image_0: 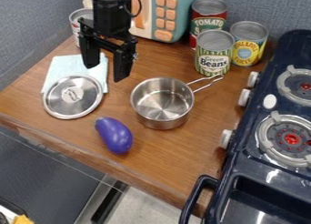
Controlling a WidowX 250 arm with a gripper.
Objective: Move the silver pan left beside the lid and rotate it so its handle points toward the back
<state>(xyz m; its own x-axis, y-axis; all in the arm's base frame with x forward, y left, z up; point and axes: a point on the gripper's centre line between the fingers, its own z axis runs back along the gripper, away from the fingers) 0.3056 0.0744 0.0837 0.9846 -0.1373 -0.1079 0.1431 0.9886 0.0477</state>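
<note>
The black gripper [107,73] hangs over the back left of the wooden counter, its two fingers apart with nothing between them. Below it lies a light blue cloth [61,69], partly covered by a round metal lid [72,97]. To the right of the lid stands a steel saucepan [162,102], its handle pointing to the upper right. A purple eggplant [114,135] lies in front, lower left of the pan.
Several cans stand at the back, including a green beans can [213,53] and a yellow can [248,43]. Behind is a toy microwave [164,13]. A dark blue stove [267,173] borders the right; the counter's front edge [91,157] slants below.
</note>
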